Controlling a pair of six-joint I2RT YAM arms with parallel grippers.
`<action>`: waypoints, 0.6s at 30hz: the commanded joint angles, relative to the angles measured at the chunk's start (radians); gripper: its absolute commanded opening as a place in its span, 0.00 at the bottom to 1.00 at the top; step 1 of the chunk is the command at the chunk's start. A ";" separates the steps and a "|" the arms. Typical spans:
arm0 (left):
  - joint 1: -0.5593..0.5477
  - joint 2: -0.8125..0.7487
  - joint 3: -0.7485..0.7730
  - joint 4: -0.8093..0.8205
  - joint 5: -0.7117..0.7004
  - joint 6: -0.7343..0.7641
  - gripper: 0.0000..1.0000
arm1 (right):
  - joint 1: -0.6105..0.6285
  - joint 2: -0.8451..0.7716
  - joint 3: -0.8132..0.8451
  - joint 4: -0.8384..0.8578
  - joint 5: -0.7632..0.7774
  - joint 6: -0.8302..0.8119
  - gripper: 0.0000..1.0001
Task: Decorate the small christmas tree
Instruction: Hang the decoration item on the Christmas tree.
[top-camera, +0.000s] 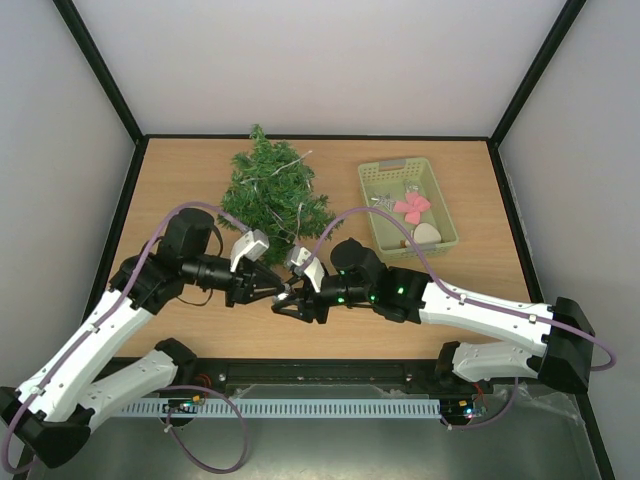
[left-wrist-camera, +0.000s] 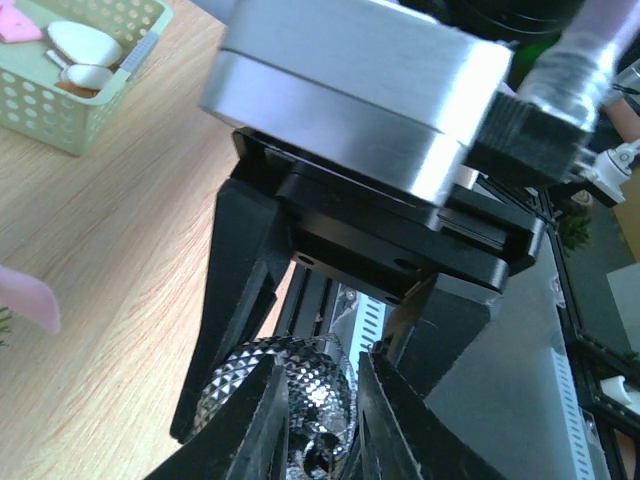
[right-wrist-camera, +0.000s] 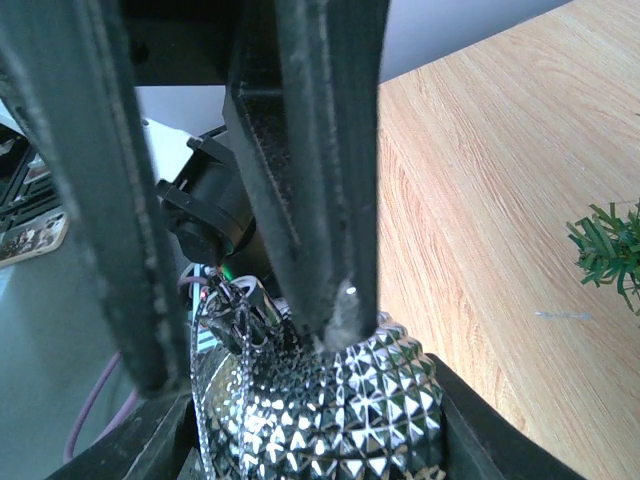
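Observation:
The small christmas tree (top-camera: 270, 190) lies flat on the wooden table, its tip toward the back; one sprig (right-wrist-camera: 610, 250) shows in the right wrist view. Both grippers meet in front of it. My right gripper (top-camera: 287, 303) (right-wrist-camera: 320, 440) is shut on a silver faceted bauble (right-wrist-camera: 340, 420) (left-wrist-camera: 300, 375), pressing it from both sides. My left gripper (top-camera: 280, 289) (left-wrist-camera: 315, 420) reaches in from the opposite side. Its jaws stand a little apart around the bauble's cap and thin silver hanging string (right-wrist-camera: 225, 300), and one fingertip (right-wrist-camera: 340, 325) touches the top of the ball.
A pale green perforated basket (top-camera: 400, 166) (left-wrist-camera: 70, 110) stands right of the tree, holding a pink ornament (top-camera: 412, 207), a white oval piece (top-camera: 427, 233) and some silvery bits. The table's front edge lies just in front of the grippers.

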 joint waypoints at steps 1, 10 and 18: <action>-0.019 0.000 0.026 -0.032 0.011 0.029 0.18 | 0.007 -0.003 0.006 0.021 -0.010 0.013 0.35; -0.024 -0.002 0.055 -0.014 -0.028 0.011 0.02 | 0.007 -0.003 -0.009 0.012 -0.006 0.012 0.35; -0.024 -0.029 0.040 0.106 -0.147 -0.144 0.02 | 0.007 -0.032 -0.038 0.042 0.083 0.028 0.36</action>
